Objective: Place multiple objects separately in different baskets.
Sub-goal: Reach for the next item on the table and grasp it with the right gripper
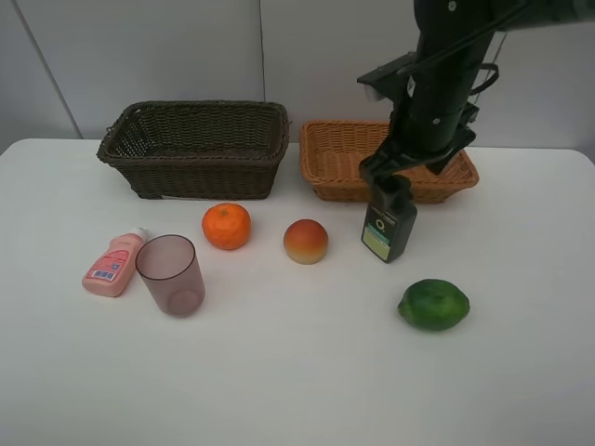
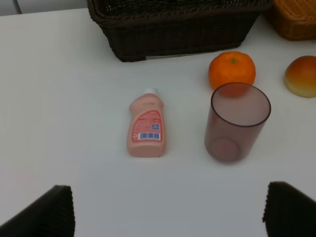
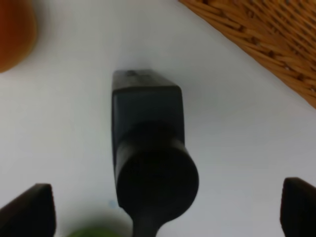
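Logged right gripper (image 1: 390,175) hanging directly above the dark green black-capped bottle (image 1: 389,223), down at cap height, just in front of the light orange-tan basket (image 1: 327,156). Checked the right wrist view: fingers (image 3: 29,212) spread wide, one on either side of the black cap, neither touching it; jaws apart, nothing clamped. Noted the bottle standing on the white table (image 1: 297,381), roughly upright, label facing the high camera, outside both baskets. Placed the red-yellow peach-like fruit (image 1: 306,242) near it on the left of the high view, apart from it, and the green lime (image 1: 433,305) closer to the camera and a little to the right, also apart. Located left gripper (image 2: 168,215) by its own wrist view only: two dark fingertips far apart over bare tabletop, jaws apart, holding nothing. Found ahead of it the small pink white-capped bottle (image 1: 113,265), lying flat with its cap towards the dark brown basket (image 1: 200,172), and the translucent mauve plastic cup (image 1: 171,274), upright, near that bottle with a gap between them. Marked the orange mandarin (image 1: 227,226) just behind the cup, between it and the dark brown basket. Confirmed the two baskets side by side at the far edge of the table, dark one on the left of the high view.
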`<action>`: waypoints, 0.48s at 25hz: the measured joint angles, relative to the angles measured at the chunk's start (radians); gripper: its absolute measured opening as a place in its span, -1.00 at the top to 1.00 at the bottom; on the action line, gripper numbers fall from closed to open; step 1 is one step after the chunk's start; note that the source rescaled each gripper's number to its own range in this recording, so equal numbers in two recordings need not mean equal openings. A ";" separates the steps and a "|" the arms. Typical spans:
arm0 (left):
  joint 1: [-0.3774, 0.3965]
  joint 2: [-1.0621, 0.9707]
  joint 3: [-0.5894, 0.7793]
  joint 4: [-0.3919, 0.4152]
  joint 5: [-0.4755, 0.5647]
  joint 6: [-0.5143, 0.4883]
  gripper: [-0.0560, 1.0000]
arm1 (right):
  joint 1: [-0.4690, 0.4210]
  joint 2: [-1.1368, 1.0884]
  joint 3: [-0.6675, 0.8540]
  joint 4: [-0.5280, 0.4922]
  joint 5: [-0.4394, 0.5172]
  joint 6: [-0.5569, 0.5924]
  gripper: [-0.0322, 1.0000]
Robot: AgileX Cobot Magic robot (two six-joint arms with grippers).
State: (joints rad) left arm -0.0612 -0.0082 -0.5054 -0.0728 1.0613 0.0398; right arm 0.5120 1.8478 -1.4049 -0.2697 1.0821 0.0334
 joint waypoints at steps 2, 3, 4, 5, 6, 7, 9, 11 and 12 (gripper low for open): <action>0.000 0.000 0.000 0.000 0.000 0.000 -0.98 | 0.000 0.014 0.000 -0.001 -0.004 0.000 -1.00; 0.000 0.000 0.000 0.000 0.000 0.000 -0.98 | 0.000 0.023 0.000 -0.001 -0.009 0.000 -1.00; 0.000 0.000 0.000 0.000 0.000 0.000 -0.98 | 0.000 0.029 0.000 -0.001 -0.014 0.000 -1.00; 0.000 0.000 0.000 0.000 0.000 0.000 -0.98 | 0.000 0.038 0.000 -0.001 -0.018 0.000 -1.00; 0.000 0.000 0.000 0.000 0.000 0.000 -0.98 | 0.000 0.045 0.000 -0.001 -0.026 0.000 -1.00; 0.000 0.000 0.000 0.000 0.000 0.000 -0.98 | 0.000 0.052 0.000 0.000 -0.031 0.000 -1.00; 0.000 0.000 0.000 0.000 0.000 0.000 -0.98 | 0.000 0.067 0.000 0.000 -0.044 0.000 -1.00; 0.000 0.000 0.000 0.000 0.000 0.000 -0.98 | 0.000 0.081 0.000 0.000 -0.054 0.000 -1.00; 0.000 0.000 0.000 0.000 0.000 0.000 -0.98 | -0.001 0.088 0.000 0.000 -0.057 0.000 -1.00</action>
State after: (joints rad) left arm -0.0612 -0.0082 -0.5054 -0.0728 1.0613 0.0398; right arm 0.5111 1.9358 -1.4049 -0.2696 1.0254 0.0334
